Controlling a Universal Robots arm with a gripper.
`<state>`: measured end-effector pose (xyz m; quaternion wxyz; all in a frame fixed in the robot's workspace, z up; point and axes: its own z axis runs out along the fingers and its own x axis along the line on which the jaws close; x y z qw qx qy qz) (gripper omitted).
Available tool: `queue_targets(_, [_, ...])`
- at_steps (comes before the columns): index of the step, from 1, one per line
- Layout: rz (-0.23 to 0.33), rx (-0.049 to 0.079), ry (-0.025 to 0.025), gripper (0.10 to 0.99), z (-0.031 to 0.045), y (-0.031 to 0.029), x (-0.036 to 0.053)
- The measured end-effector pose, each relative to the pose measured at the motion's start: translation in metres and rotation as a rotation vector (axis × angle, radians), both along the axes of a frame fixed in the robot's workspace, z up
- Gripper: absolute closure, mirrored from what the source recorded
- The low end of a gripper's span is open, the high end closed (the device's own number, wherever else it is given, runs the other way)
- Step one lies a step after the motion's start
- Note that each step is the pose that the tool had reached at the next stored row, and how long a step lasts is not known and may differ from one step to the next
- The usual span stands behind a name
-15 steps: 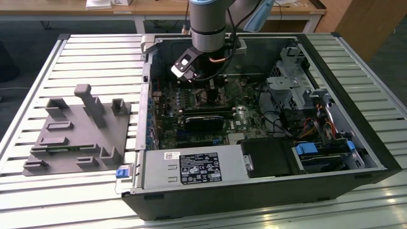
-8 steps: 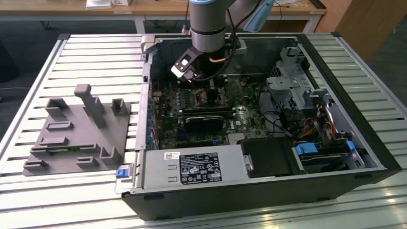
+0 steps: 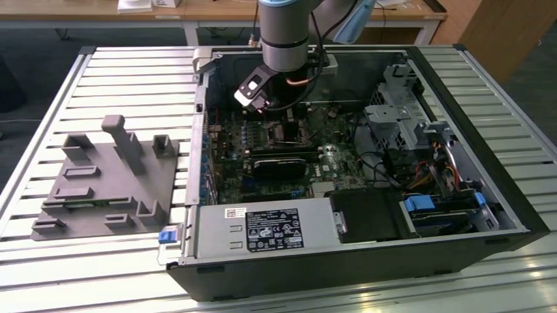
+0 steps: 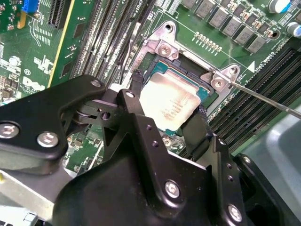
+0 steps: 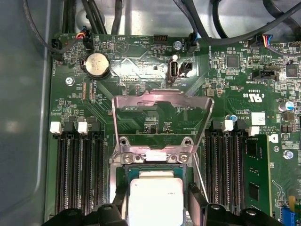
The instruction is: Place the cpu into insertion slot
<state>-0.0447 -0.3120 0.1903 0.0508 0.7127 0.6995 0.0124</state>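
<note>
Chip at the socket, not held.
The open claw (image 4: pixel 167 100) straddles the chip (image 4: pixel 171 107), set within the socket (image 4: pixel 162 49) frame.

I see an open computer case (image 3: pixel 348 274) lying on a slatted metal table (image 3: pixel 78 274). Beside the case, on the exterior view's left, sits a grey holder block (image 3: pixel 96 189). Inside the case lie a silver power supply (image 3: pixel 261 231) and a black card (image 3: pixel 280 166).

A: What is met around the insertion slot (image 4: pixel 188 70)?
B: Memory slots (image 5: pixel 77 174) are ranged along two sides, a bracket (image 5: pixel 162 101) is stood open at a third, and a lever (image 4: pixel 263 98) is angled nearby. Passage is left from above, through the open case (image 3: pixel 513 195).
</note>
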Motion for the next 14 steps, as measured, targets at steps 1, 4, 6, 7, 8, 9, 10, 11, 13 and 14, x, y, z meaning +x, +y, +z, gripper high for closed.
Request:
queue_targets(1, [0.0, 0.0, -0.0001, 0.482, 0.0008, 0.0, 0.0])
queue_targets(4, [0.0, 0.0, 0.0004, 0.482, 0.0055, -0.0001, -0.0001])
queue_targets(6, [0.0, 0.0, 0.0005, 0.482, 0.0076, -0.0001, 0.0])
queue_targets(7, [0.0, 0.0, 0.0006, 0.482, 0.0076, -0.0001, 0.0002])
queue_targets(8, [0.0, 0.0, 0.0005, 0.482, 0.0073, 0.0, 0.0003])
queue_targets(9, [0.0, 0.0, 0.0008, 0.482, 0.0069, -0.0001, 0.0006])
queue_targets(10, [-0.001, -0.001, 0.0013, 0.482, 0.0063, -0.0001, 0.0011])
queue_targets(11, [-0.001, -0.002, 0.0017, 0.482, 0.0057, -0.0001, 0.0015])
queue_targets(13, [-0.001, -0.003, 0.0022, 0.482, 0.0047, -0.0001, 0.0021])
queue_targets(14, [-0.001, -0.004, 0.0024, 0.482, 0.0042, -0.0001, 0.0022])
